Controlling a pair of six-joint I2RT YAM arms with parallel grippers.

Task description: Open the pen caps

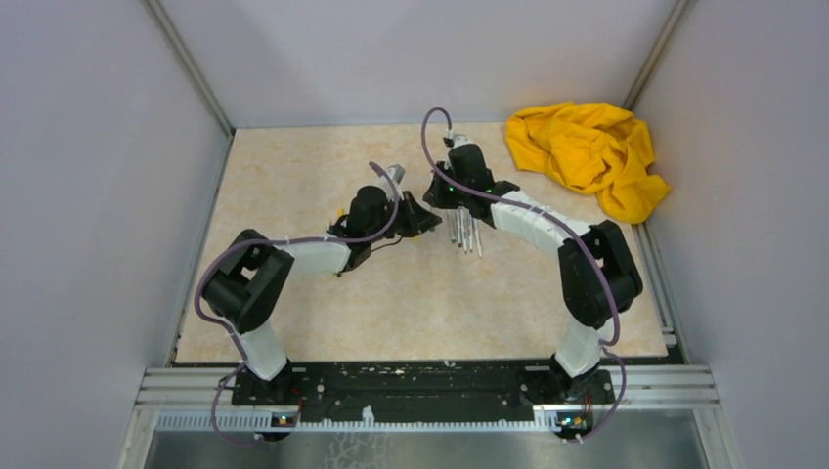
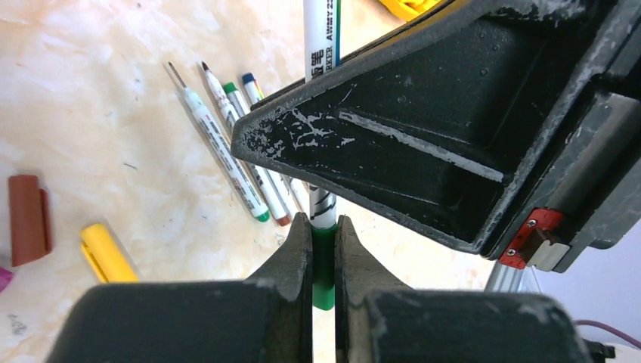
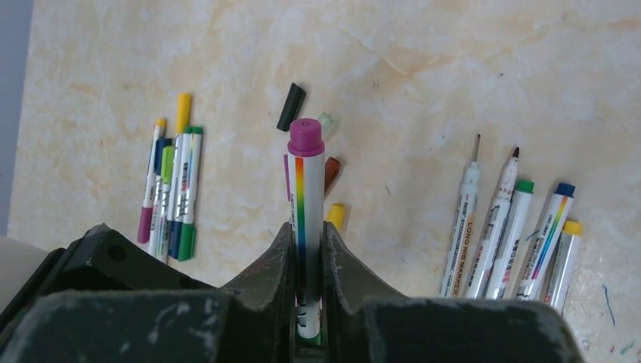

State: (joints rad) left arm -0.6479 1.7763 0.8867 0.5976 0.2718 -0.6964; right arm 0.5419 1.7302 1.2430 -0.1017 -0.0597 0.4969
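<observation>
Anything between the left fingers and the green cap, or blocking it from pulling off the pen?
Nothing visible does. The left fingers are shut on the green cap, and the right fingers clamp the same pen barrel. Loose caps and other pens lie on the table, away from it.

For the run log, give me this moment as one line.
left gripper: shut on green cap | right gripper: shut on same pen | green cap: not yet off | uncapped pens: lying nearby
</observation>
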